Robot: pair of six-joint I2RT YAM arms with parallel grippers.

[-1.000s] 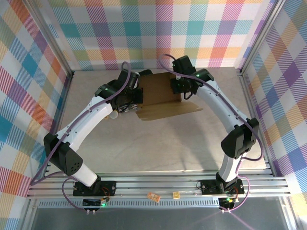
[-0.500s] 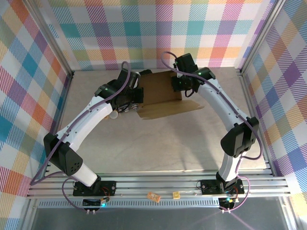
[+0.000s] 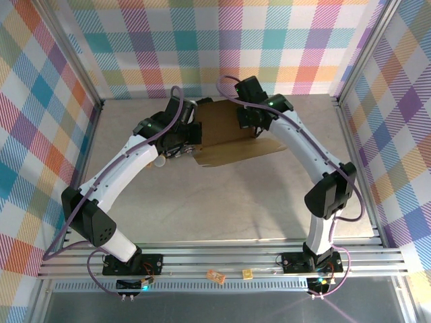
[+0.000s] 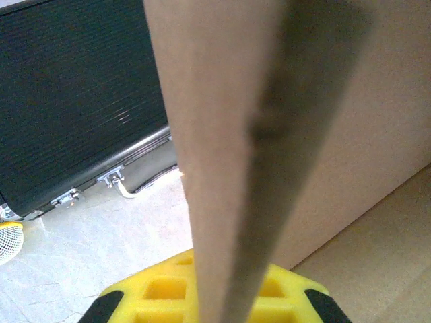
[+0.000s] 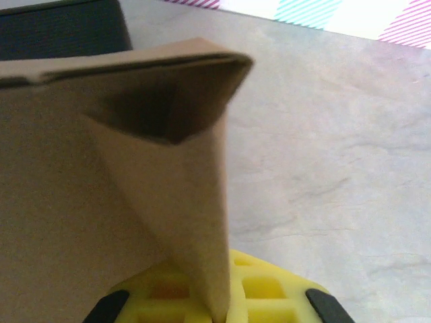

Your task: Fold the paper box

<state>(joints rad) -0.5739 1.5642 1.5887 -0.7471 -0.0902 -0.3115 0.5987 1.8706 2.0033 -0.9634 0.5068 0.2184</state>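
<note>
Brown cardboard die-cut paper box lies at the far middle of the pale counter. Its flaps are gripped by the left end effector and right end effector.

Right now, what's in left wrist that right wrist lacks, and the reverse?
Left wrist, not right wrist: the front of the black case with its metal latches and a thin wire loop, plus a pale item cropped at the frame's left edge. Right wrist, not left wrist: the folded corner of the paper box with a flap angled inside it, and a strip of plaid wall. Both: brown cardboard close up, part of the black case, and the pale table.
</note>
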